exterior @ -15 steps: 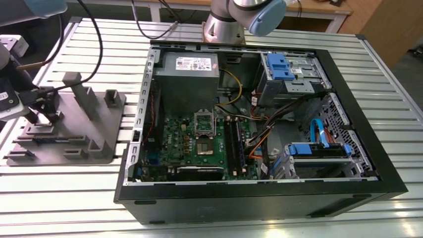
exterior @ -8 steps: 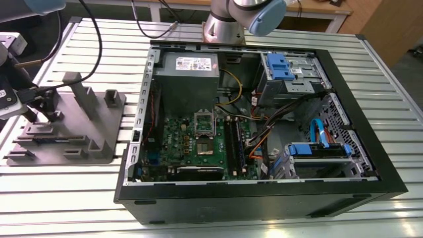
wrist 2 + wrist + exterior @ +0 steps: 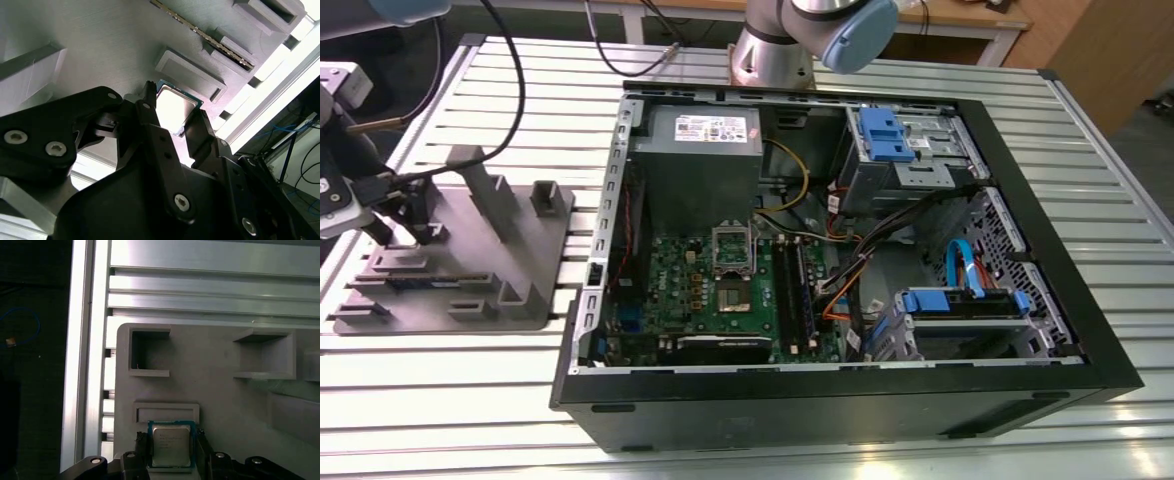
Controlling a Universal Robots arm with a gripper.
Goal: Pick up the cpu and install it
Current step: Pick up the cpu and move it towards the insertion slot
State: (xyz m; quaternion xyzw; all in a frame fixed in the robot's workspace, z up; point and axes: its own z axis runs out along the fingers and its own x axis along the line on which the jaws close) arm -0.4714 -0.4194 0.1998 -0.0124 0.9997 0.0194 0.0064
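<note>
The cpu (image 3: 171,441) is a small square chip with a silvery top and a green rim. It lies flat on the grey fixture plate (image 3: 225,400), beside a shallow raised frame (image 3: 166,412). My gripper (image 3: 171,450) straddles it, one black finger (image 3: 142,447) against each of two opposite edges, shut on it. In the second wrist view the cpu (image 3: 176,104) also sits between the fingers of the gripper (image 3: 172,114). In the exterior view the gripper (image 3: 403,218) hangs low over the plate (image 3: 494,250) at that view's left. The empty socket (image 3: 730,270) on the motherboard lies inside the open computer case.
The open black computer case (image 3: 854,400) fills the middle of the slatted metal table (image 3: 454,400). The fixture plate carries upright blocks (image 3: 494,185) and a memory stick (image 3: 210,37) in a slot. Cables, blue drive brackets (image 3: 887,135) and the power supply (image 3: 700,150) crowd the case.
</note>
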